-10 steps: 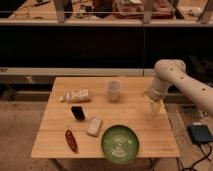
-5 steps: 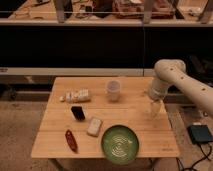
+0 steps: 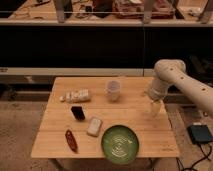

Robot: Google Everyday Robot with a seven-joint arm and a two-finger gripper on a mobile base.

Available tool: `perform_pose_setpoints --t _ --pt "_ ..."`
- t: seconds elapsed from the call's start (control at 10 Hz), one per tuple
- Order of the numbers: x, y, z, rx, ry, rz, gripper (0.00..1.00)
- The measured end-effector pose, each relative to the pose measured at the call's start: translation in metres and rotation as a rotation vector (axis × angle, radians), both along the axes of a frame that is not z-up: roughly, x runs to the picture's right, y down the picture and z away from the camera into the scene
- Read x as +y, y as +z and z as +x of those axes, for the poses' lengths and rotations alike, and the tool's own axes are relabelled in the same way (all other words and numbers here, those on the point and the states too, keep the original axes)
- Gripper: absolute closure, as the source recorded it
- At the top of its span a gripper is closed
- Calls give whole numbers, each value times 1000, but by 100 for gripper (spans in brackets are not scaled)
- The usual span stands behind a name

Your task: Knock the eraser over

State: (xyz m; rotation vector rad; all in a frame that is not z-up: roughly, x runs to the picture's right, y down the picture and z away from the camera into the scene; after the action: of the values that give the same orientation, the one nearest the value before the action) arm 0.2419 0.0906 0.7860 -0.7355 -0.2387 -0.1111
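Nothing is showing as done yet: the eraser (image 3: 77, 112) is standing upright on the left half of the table (image 3: 156, 140), just beyond the whitish block (image 3: 94, 126). The gripper (image 3: 156, 109) is hanging point-down over the table's right side, well apart from the eraser. Whether it is open or closed cannot be told. The whole reach and push are remaining. No writing is showing legibly anywhere, even on the white bottle (image 3: 76, 95).

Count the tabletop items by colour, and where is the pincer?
Black: 1, eraser
Whitish: 3, bottle, cup, block
Dark red: 1, oblong object
Green: 1, plate
Total: 6
The pincer hangs over the table's right side, apart from every item.
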Motion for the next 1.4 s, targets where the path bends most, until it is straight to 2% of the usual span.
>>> perform_pose_setpoints --t 1.2,1.4 --pt "-1 0 -1 -4 4 1 20" --pt "0 -11 -18 -66 -3 -1 20"
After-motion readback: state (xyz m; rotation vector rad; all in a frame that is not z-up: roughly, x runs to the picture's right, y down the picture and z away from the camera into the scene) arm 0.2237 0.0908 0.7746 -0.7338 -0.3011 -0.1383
